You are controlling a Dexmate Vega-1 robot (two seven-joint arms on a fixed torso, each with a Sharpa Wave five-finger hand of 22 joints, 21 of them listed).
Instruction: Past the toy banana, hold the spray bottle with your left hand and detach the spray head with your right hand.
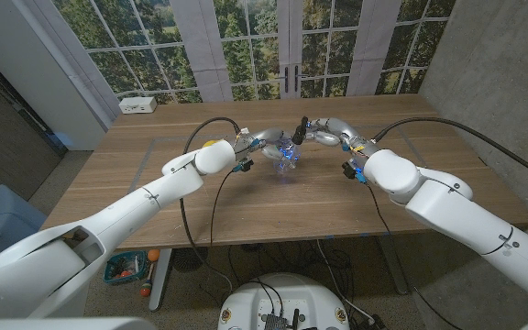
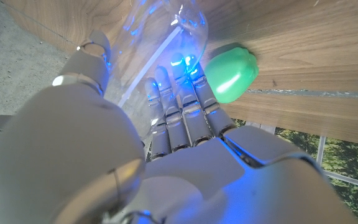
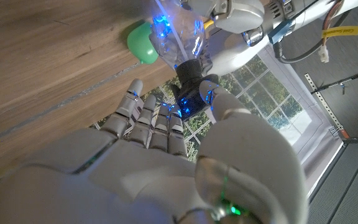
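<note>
Wood-grain planks make up your counter (image 1: 139, 170), with tall windows behind its far edge. Near the middle, toward that far edge, your left hand (image 2: 179, 112) wraps the clear plastic spray bottle (image 1: 285, 154), while your right hand (image 3: 166, 118) is open beside its black spray head (image 3: 190, 81). A smooth green rounded toy (image 2: 230, 73) lies just beside the bottle. No writing is legible.
</note>
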